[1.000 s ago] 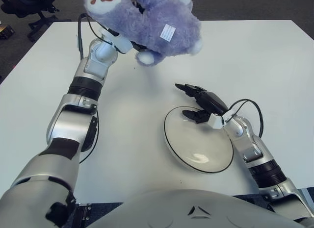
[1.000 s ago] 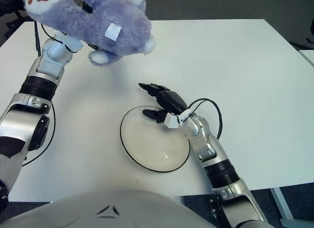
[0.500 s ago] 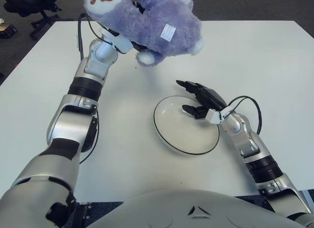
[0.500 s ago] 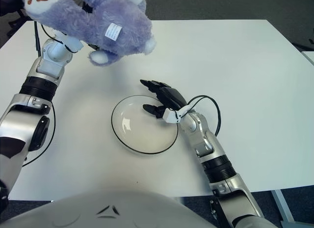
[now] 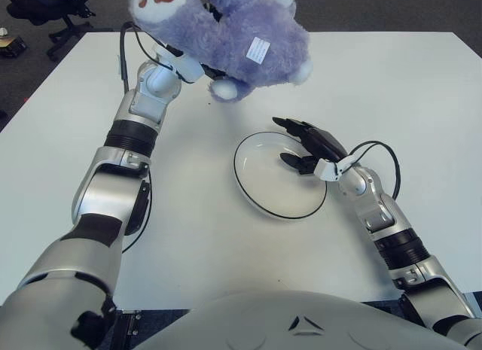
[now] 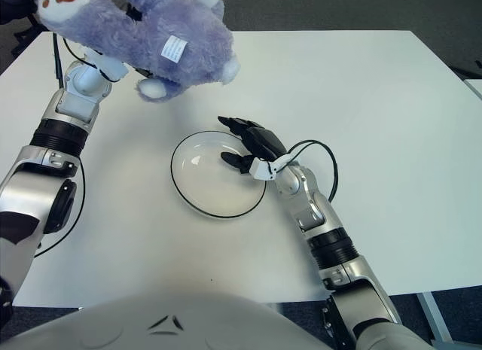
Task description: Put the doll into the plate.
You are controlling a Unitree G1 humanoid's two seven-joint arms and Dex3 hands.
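In the left eye view, the purple doll [image 5: 230,38] hangs well above the white table [image 5: 422,94], up and left of the plate [image 5: 260,192]; whether the left hand [image 5: 202,62] behind it has curled fingers cannot be told. In the right eye view, the right hand [image 6: 252,143] is wide open at the plate's right rim, thumb inside, fingers outside.
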